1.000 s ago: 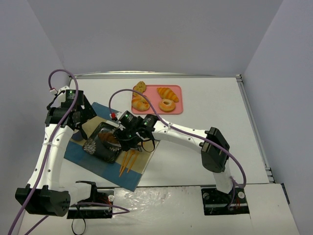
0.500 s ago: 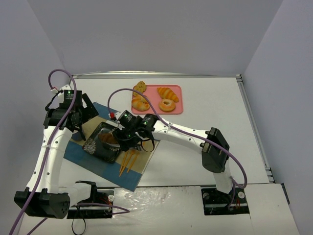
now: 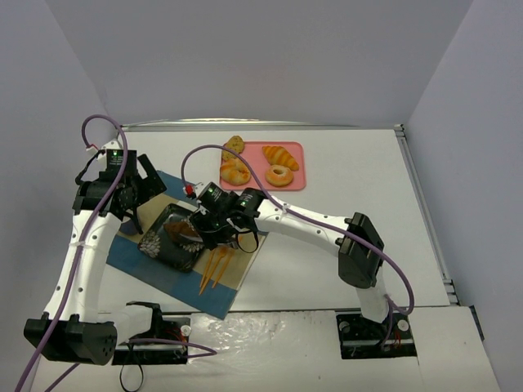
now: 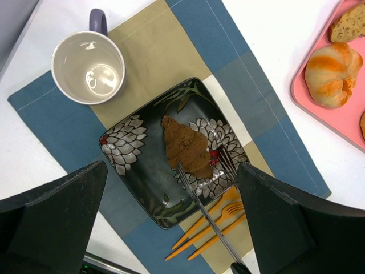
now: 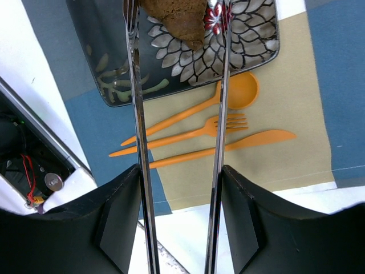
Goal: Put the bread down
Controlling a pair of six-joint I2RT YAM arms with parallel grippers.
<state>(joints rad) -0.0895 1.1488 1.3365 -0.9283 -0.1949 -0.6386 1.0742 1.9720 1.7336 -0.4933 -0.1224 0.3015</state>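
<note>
**Bread on the plate**

Your bread (image 4: 185, 145) lay mid-plate (image 4: 142, 177), plate on the placemat (image 4: 171, 51). Your right gripper (image 5: 179, 171) was clamped on the tongs (image 5: 136, 114), their tips apart either side of the bread. Your left gripper (image 4: 171, 168) hung above, jaws wide apart.
</note>
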